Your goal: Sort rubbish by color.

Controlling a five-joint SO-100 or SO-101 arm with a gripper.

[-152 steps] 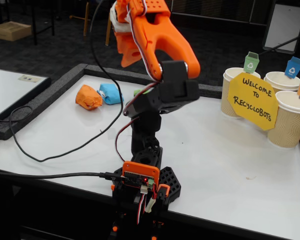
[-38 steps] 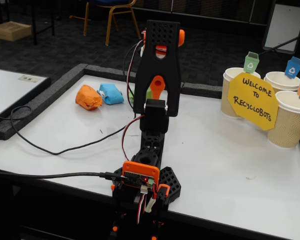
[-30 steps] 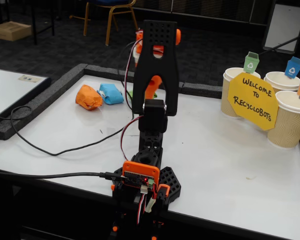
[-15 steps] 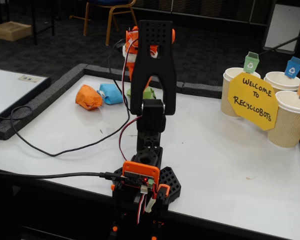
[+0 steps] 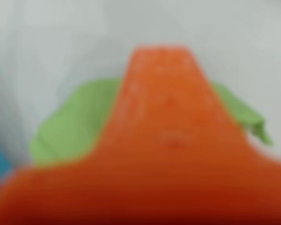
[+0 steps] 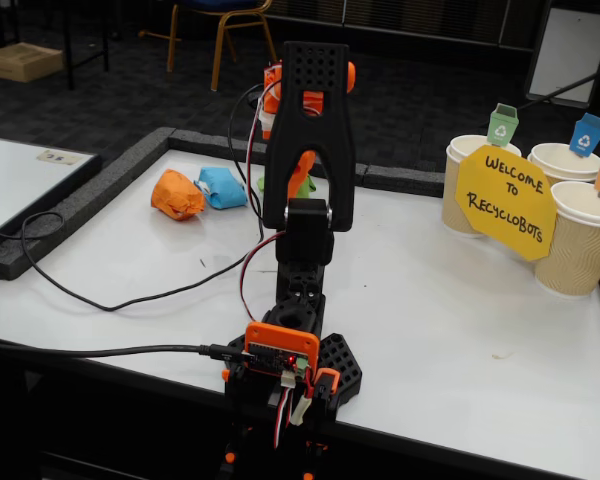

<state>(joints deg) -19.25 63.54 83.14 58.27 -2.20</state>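
- The arm point(image 6: 310, 140) has been swung forward and folded down since the earliest frame, where its orange gripper was reared up high towards the camera; in the last half second it has been shifted slightly to the right in the fixed view.
- The table point(image 6: 440, 300) is spread white beneath the jaws, with the three paper cups point(image 6: 570, 235) and their yellow sign point(image 6: 504, 203) left well off to the right in the fixed view.
- The gripper point(image 5: 161, 51) is seen in the wrist view as one blurred orange finger point(image 5: 164, 117) filling the frame; the jaws are partly open.
- The green wad point(image 5: 70, 133) is found just behind that finger, showing on both sides of it; contact cannot be made out.
- It reads as a soft, flat-crumpled lump of bright green paper, one creased corner poking out right.
- The orange wad point(image 6: 176, 194) and the blue wad point(image 6: 222, 187), touching each other, are left to the jaws' left in the fixed view.
- The step in hand is judged to be the reach for the green wad; closing around it is called for next, then a lift and a carry to the cups.
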